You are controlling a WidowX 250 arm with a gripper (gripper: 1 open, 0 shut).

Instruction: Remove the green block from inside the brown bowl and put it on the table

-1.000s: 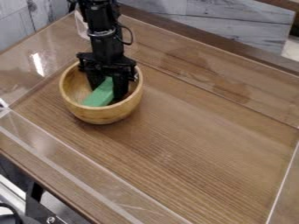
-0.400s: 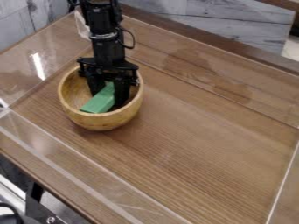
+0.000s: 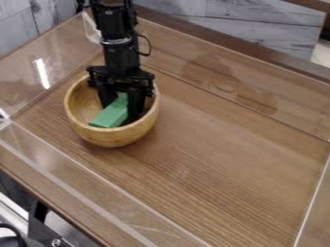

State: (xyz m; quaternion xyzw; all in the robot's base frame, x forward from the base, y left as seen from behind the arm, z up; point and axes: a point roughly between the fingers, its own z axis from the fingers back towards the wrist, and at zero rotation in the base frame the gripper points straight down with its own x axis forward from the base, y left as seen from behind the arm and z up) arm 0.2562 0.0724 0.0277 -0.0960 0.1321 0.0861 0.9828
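Observation:
The brown bowl point(image 3: 80, 129) stands on the table point(image 3: 226, 145) at the left. Inside it the green block point(image 3: 108, 117) leans tilted, its upper end between the black fingers. My gripper point(image 3: 123, 97) reaches steeply down into the bowl from behind and is shut on the block's upper end. The fingers hide that end of the block and part of the bowl's far wall.
Clear plastic walls point(image 3: 26, 68) run along the table's edges at the left, back and right. The arm's black column point(image 3: 114, 24) rises behind the bowl. The wood surface stretches to the right of the bowl and in front of it.
The gripper, the block and the bowl have shifted slightly toward the near edge. The jaws stay closed on the block.

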